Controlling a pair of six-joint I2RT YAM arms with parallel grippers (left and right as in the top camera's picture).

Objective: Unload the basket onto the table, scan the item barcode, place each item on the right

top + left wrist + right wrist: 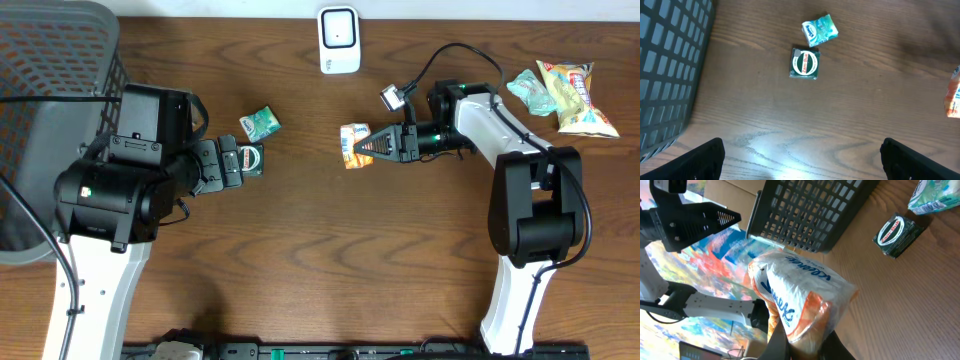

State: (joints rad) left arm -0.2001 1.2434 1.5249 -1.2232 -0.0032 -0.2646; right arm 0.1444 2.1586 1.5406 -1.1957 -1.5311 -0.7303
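The right claw (366, 147) is pressed together on the orange packet (801, 297). It pinches the packet by one end, so the rest juts out past the fingertips, with blue lettering turned toward the wrist camera. Ahead of this claw, across a bare stretch of tabletop (330, 260), a green tin (897, 234) with a round red-and-white label lies flat. A teal packet (935, 195) lies just beside the tin. Farther off in the same direction stands the dark mesh basket (805, 210). Off to one side of the claw, well apart from the held orange packet, a white scanner (339, 40) stands at the far edge of the tabletop. Behind the claw, past the arm's elbow, a yellow snack bag (572, 97) lies just beside a pale green wrapper (530, 92).

The left claw (801, 150) is spread wide, with nothing between its fingers (700, 160). Straight ahead of it the green tin lies on the tabletop, apart from both fingers in the wrist view. The teal packet is just past the tin. The basket stands close beside this claw. The orange packet shows well off to the other side.
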